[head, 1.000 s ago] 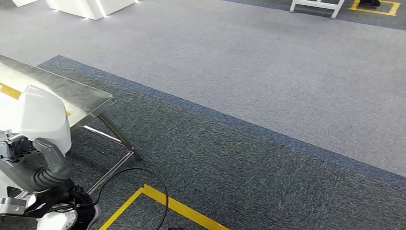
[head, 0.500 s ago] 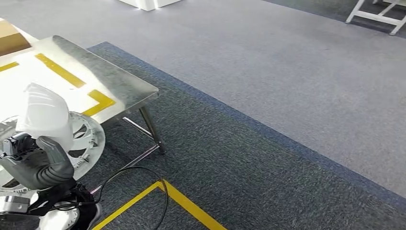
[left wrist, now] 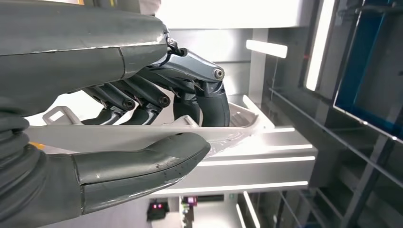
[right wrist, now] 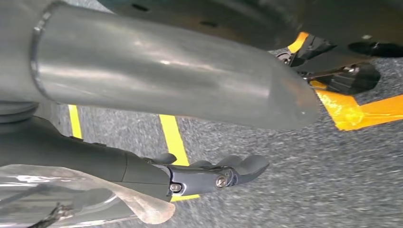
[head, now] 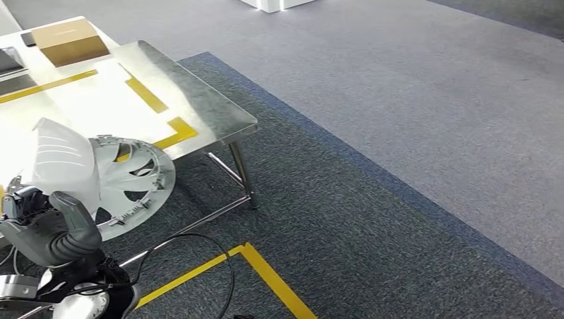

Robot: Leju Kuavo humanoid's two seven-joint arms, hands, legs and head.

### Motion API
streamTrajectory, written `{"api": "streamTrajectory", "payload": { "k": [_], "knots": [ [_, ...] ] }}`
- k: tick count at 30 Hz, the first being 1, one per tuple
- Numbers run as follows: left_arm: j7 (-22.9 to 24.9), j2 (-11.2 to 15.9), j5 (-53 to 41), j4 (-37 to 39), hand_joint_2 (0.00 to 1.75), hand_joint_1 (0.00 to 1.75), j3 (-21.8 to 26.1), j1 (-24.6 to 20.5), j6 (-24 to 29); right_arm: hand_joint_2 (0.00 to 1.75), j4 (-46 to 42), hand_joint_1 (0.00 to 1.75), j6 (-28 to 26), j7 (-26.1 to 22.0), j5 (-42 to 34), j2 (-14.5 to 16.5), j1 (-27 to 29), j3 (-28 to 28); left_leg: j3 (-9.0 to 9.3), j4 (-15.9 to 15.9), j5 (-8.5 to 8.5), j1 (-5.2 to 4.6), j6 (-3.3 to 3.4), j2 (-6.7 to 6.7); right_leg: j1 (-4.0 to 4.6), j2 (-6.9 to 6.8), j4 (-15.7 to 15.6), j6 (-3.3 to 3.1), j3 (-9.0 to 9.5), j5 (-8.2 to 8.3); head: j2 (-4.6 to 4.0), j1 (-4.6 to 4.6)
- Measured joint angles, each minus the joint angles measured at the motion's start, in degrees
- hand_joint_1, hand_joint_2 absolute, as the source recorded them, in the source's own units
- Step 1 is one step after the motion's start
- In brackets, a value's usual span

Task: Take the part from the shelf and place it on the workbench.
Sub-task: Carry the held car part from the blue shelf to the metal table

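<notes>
Fingers [left wrist: 142, 102] of the left hand [left wrist: 119, 118] are curled over one face of the white part [left wrist: 237, 130], with the thick thumb pressed along the other face, so the part is clamped between them. From the head view the same part [head: 133, 176] is a smooth white shell held low at the robot's left; behind it is a separate round, spoked, wheel-cover-like disc, its rim overlapping the near edge of the tabletop [head: 199, 106] from this angle; whether it touches the surface cannot be told. The left hand [head: 46, 229] sits below the white shell.

Down at the robot's right side, the right hand [right wrist: 204, 173] hangs above the floor with its fingers [right wrist: 237, 166] stretched out nearly straight and nothing between them.

Underfoot lies dark grey carpet [head: 372, 239] marked with yellow tape [head: 266, 276], and a black cable [head: 199, 242] loops across it near the robot's body. A metal-legged bench stands on this carpet; its shiny tabletop carries yellow tape lines. Towards its far end rests a closed brown cardboard box [head: 70, 41]; its contents are hidden. Next to the box is a small dark object too unclear to name.

Beyond the dark carpet a lighter grey carpet [head: 432, 86] stretches away, and at the far edge stands a white lit plinth [head: 273, 4].
</notes>
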Motion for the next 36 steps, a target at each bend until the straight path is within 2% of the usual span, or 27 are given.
{"api": "streamTrajectory", "payload": {
  "k": [1,2,4,5,7,8,9,11,12,13,14,15,16,18,20,22,23,24,26,27,28,29,30,31,33,35,36],
  "knots": [
    [0.0,0.02,-0.01,0.0,1.75,1.75,0.0,0.01,0.0,0.0,0.0,0.0,0.01,0.0,0.01,0.01,-0.05,0.0,2.08,-3.98,2.11,-0.08,0.26,0.8,0.05,-0.73,0.0,0.09,0.28,-0.19,0.0,0.0],
    [0.0,0.03,-0.01,0.0,1.75,1.75,0.0,-0.02,0.0,0.0,0.01,0.0,0.01,0.0,0.0,0.01,-0.1,0.0,4.21,-8.04,3.55,-0.38,0.58,2.3,0.16,-1.38,-0.01,0.26,0.57,-0.41,0.0,0.01],
    [0.01,0.04,-0.02,0.0,1.75,1.75,-0.01,-0.12,0.0,0.0,0.03,0.0,0.0,-0.01,-0.01,0.01,-0.15,0.0,6.68,-13.0,4.63,-1.0,1.26,4.49,0.43,-2.57,0.02,0.7,0.93,-0.8,0.0,0.06],
    [0.01,0.04,-0.02,0.0,1.75,1.75,0.01,-0.11,0.0,0.0,0.04,0.0,0.0,0.0,-0.01,0.01,-0.18,0.0,6.81,-13.5,4.34,-1.26,1.5,4.7,0.54,-3.19,-0.05,0.95,1.07,-0.94,0.0,0.07],
    [0.02,0.07,-0.04,0.0,1.75,1.75,0.05,0.03,0.0,0.0,0.04,0.0,0.01,0.07,0.02,0.01,-0.3,0.0,6.8,-13.94,4.56,-1.16,2.03,3.24,0.54,-4.04,-0.21,1.53,1.37,-1.28,0.0,0.06],
    [0.02,0.07,-0.08,0.0,1.75,1.75,0.08,0.06,0.0,0.0,0.04,0.0,0.0,0.09,0.03,0.01,-0.36,0.0,6.93,-14.21,4.72,-0.96,2.33,2.54,0.43,-3.03,0.18,1.86,1.29,-1.76,0.0,0.13],
    [0.02,0.05,-0.11,0.0,1.75,1.75,0.08,0.05,0.0,0.0,0.04,0.0,-0.02,0.1,0.05,0.0,-0.4,0.0,7.06,-14.48,4.89,-0.72,2.63,1.87,0.33,-1.33,1.6,2.14,0.67,-2.74,0.0,0.26],
    [0.02,0.0,-0.15,0.0,1.75,1.75,0.07,0.0,0.0,0.0,0.04,0.0,-0.05,0.13,0.1,-0.01,-0.3,0.0,7.19,-14.64,5.04,-0.45,2.97,0.49,0.14,2.46,8.22,2.49,-2.64,-5.91,0.0,0.51],
    [0.02,-0.02,-0.16,0.0,1.75,1.75,0.07,0.03,0.0,0.0,0.04,0.0,-0.05,0.16,0.11,-0.01,-0.17,0.0,7.17,-14.63,5.04,-0.44,3.03,-0.3,0.13,3.2,12.32,2.57,-4.89,-7.34,0.0,0.56],
    [0.02,-0.03,-0.16,0.0,1.75,1.75,0.07,0.08,0.0,0.0,0.04,0.0,-0.05,0.19,0.14,-0.01,-0.01,0.0,7.19,-14.62,5.03,-0.44,3.05,-1.17,0.12,3.45,15.32,2.65,-6.75,-7.87,0.0,0.54],
    [0.03,-0.03,-0.17,0.0,1.75,1.75,0.07,0.11,0.0,0.0,0.04,0.0,-0.05,0.21,0.19,-0.01,0.1,0.0,7.23,-14.59,5.02,-0.43,3.06,-2.08,0.11,3.52,16.29,2.68,-7.73,-7.25,0.0,0.55],
    [0.03,-0.03,-0.17,0.0,1.75,1.75,0.07,0.14,0.0,0.0,0.04,0.0,-0.06,0.22,0.24,-0.01,0.15,0.0,7.3,-14.55,5.0,-0.4,3.02,-2.99,0.08,3.66,14.89,2.66,-7.58,-5.51,0.0,0.54],
    [0.04,-0.03,-0.17,0.0,1.75,1.75,0.07,0.15,0.0,0.0,0.04,0.0,-0.07,0.22,0.28,-0.01,0.15,0.0,7.36,-14.47,4.94,-0.35,2.93,-3.87,0.01,4.15,11.49,2.62,-6.44,-3.06,0.0,0.55],
    [0.07,-0.03,-0.17,0.0,1.75,1.75,0.06,0.12,0.0,0.0,0.05,0.0,-0.09,0.22,0.33,-0.02,0.11,0.0,7.2,-14.03,4.68,-0.3,2.49,-5.51,-0.36,7.01,4.06,2.45,-3.3,0.31,0.0,0.51],
    [0.18,-0.03,-0.19,0.0,1.75,1.75,0.05,0.14,0.0,0.0,0.06,0.0,-0.11,0.23,0.37,-0.04,0.08,0.0,6.73,-13.74,4.62,-0.14,1.77,-6.9,-0.47,8.9,0.89,2.08,-1.67,0.78,0.0,0.47],
    [0.27,0.0,-0.2,0.0,1.75,1.75,0.05,0.3,0.0,0.0,0.07,0.0,-0.11,0.24,0.4,-0.03,0.04,-0.01,6.4,-13.79,4.78,0.14,1.05,-8.1,-0.38,7.77,0.52,1.46,-1.28,0.8,0.0,0.48],
    [0.29,0.02,-0.2,0.0,1.75,1.75,0.05,0.38,0.0,0.0,0.08,0.0,-0.11,0.23,0.4,-0.02,0.03,-0.01,6.24,-13.49,4.58,0.09,0.75,-7.65,-0.42,7.02,0.32,1.13,-1.07,0.87,0.0,0.4],
    [0.3,0.04,-0.22,0.0,1.75,1.75,0.04,0.38,0.0,0.0,0.08,0.0,-0.1,0.22,0.41,-0.02,0.01,-0.02,5.69,-12.27,3.79,0.02,0.45,-6.28,-0.49,6.16,0.08,0.74,-0.83,0.9,0.0,0.2],
    [0.33,0.05,-0.23,0.0,1.75,1.75,0.01,0.34,0.0,0.0,0.1,0.0,-0.1,0.23,0.42,-0.03,0.06,-0.02,3.02,-6.39,0.56,-0.1,-0.09,-2.33,-0.41,4.35,-0.16,0.14,-0.48,0.74,0.0,-0.15],
    [0.35,0.05,-0.24,0.0,1.75,1.75,-0.02,0.33,0.0,0.0,0.1,0.0,-0.1,0.24,0.43,-0.03,0.14,-0.03,1.13,-2.43,-1.24,-0.01,-0.31,-1.07,-0.32,3.37,-0.16,-0.06,-0.39,0.59,0.0,-0.25],
    [0.36,0.05,-0.23,0.0,1.75,1.75,-0.02,0.38,0.0,0.0,0.11,0.0,-0.11,0.25,0.43,-0.04,0.22,-0.04,-0.39,0.72,-2.34,0.08,-0.45,-0.55,-0.25,2.44,-0.15,-0.11,-0.32,0.46,0.0,-0.24],
    [0.37,0.05,-0.24,0.0,1.75,1.75,-0.02,0.45,0.0,0.0,0.11,0.0,-0.11,0.26,0.43,-0.05,0.27,-0.06,-1.07,2.12,-2.36,0.14,-0.5,-0.33,-0.19,1.53,-0.14,-0.1,-0.22,0.32,0.0,-0.26],
    [0.37,0.07,-0.25,0.0,1.75,1.75,-0.02,0.49,0.0,0.0,0.11,0.0,-0.11,0.26,0.43,-0.07,0.28,-0.1,-0.59,1.18,-1.22,0.16,-0.44,-0.13,-0.14,0.65,-0.14,-0.06,-0.05,0.16,0.0,-0.26],
    [0.37,0.09,-0.26,0.0,1.75,1.75,-0.02,0.52,0.0,0.0,0.11,0.0,-0.11,0.27,0.43,-0.07,0.24,-0.14,0.97,-1.86,0.72,0.12,-0.25,0.28,-0.09,-0.14,-0.14,0.02,0.21,-0.03,0.0,-0.27],
    [0.4,0.12,-0.36,0.0,1.75,1.75,0.0,0.52,0.0,0.0,0.13,0.0,-0.1,0.31,0.43,-0.05,0.14,-0.25,5.03,-9.79,3.95,-0.49,0.59,3.23,0.16,-1.5,-0.11,0.34,0.78,-0.48,0.0,-0.27],
    [0.47,0.11,-0.81,0.0,1.75,1.75,0.15,0.69,0.0,0.0,0.15,0.0,-0.11,0.3,0.32,-0.05,0.08,-0.34,6.79,-13.55,4.56,-1.19,1.38,5.44,0.44,-2.71,-0.1,0.81,1.12,-0.86,0.0,-0.23],
    [0.55,0.09,-1.11,0.0,1.75,1.75,0.4,0.99,0.0,0.0,0.15,0.0,-0.11,0.27,0.2,-0.05,0.03,-0.39,6.76,-13.75,4.37,-1.39,1.64,5.21,0.56,-3.37,-0.19,1.06,1.29,-1.0,0.0,-0.22]
  ]
}}
